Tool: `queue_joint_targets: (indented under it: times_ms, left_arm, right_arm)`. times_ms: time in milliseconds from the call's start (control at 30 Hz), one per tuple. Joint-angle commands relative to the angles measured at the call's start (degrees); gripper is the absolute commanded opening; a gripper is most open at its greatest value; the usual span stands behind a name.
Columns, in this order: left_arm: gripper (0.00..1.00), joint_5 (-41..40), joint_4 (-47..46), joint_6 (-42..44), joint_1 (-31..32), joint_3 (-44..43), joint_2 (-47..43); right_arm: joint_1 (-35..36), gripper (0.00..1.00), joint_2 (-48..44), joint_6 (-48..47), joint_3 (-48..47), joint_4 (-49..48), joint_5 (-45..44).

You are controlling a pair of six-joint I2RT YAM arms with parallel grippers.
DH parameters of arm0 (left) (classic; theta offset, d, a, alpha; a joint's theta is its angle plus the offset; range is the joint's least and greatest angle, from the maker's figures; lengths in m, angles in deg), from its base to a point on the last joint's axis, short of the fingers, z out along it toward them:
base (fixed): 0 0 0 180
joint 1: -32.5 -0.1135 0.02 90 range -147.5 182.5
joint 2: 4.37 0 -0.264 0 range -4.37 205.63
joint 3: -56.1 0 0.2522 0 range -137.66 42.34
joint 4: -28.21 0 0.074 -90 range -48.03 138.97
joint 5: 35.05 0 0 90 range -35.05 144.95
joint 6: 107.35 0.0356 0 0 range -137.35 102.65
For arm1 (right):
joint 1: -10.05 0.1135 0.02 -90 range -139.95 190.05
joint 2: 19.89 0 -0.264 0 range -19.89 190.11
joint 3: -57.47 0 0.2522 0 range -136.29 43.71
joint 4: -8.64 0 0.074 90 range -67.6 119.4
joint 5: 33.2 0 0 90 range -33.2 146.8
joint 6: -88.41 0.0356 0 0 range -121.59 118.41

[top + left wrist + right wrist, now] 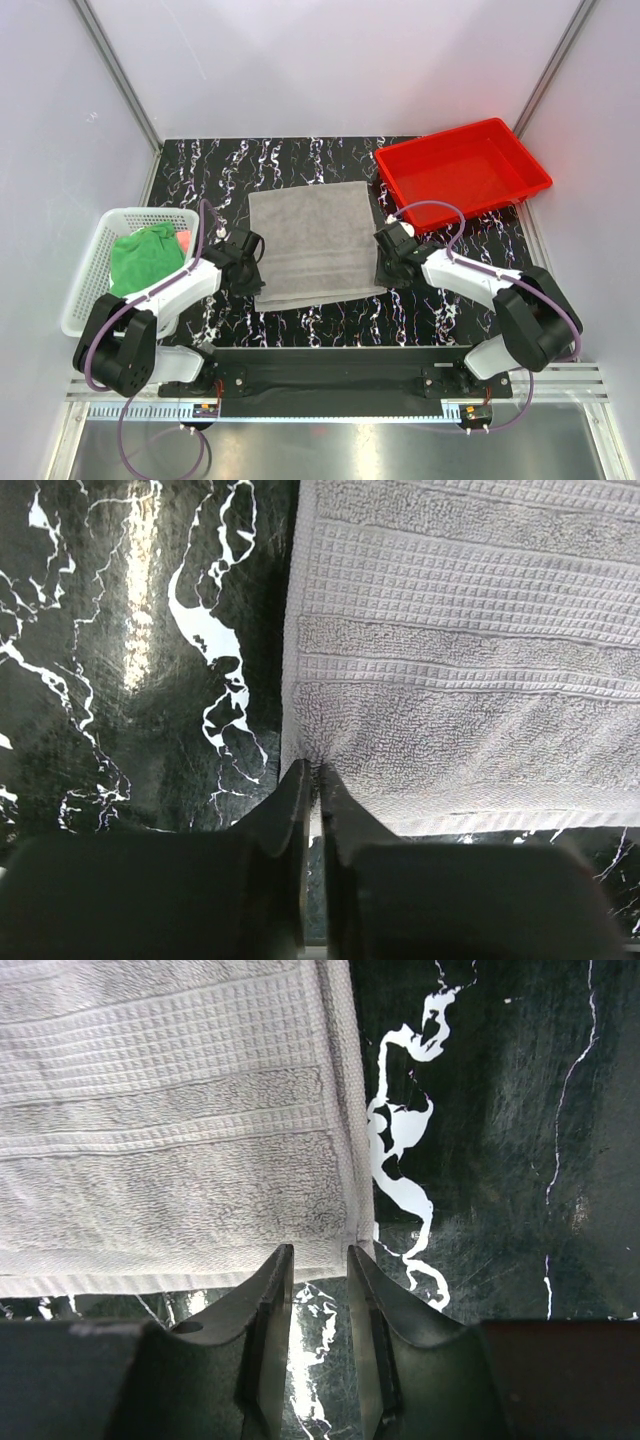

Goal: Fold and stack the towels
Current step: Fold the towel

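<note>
Both end effectors sit at the near corners of the grey towel [315, 243], which lies spread flat on the bench [300, 160] between the arms. In its own wrist view the left end effector [311, 778] has its fingers drawn almost together at the towel's near left corner, with a pucker of cloth running into the slit, so it looks pinched on that corner. The right end effector [319, 1260] stands narrowly parted just short of the near right corner; the gap between its fingers shows the towel's near edge at the tips, and bare bench only below it.

The likely trouble is an uneven lift. If the right side closes where it is, it may catch only the hem or nothing, and the left corner alone would drag the towel askew and spoil the fold. The left pinch also looks shallow, so the corner could slip out under the cloth's weight.

At the left stands a white basket [85, 290] holding a green towel [145, 258] with a bit of pink towel [184, 240] beside it. A red tray [460, 170] sits at the far right, just beside the grey towel's far corner, where a fold away from the arms could brush its rim.
</note>
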Motion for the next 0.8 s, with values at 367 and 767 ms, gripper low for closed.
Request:
queue_joint_targets:
  times_ms: [367,767]
  left_arm:
    - [0.00,0.25,-2.81,0.69,0.43,-0.99,-0.74]
    - [0.00,0.16,-2.81,0.78,0.43,-1.16,-0.47]
  right_arm:
    - [0.73,0.35,1.79,-0.70,-2.34,-0.24,-3.91]
    - [0.64,0.29,3.21,-0.88,-1.99,-1.38,-3.74]
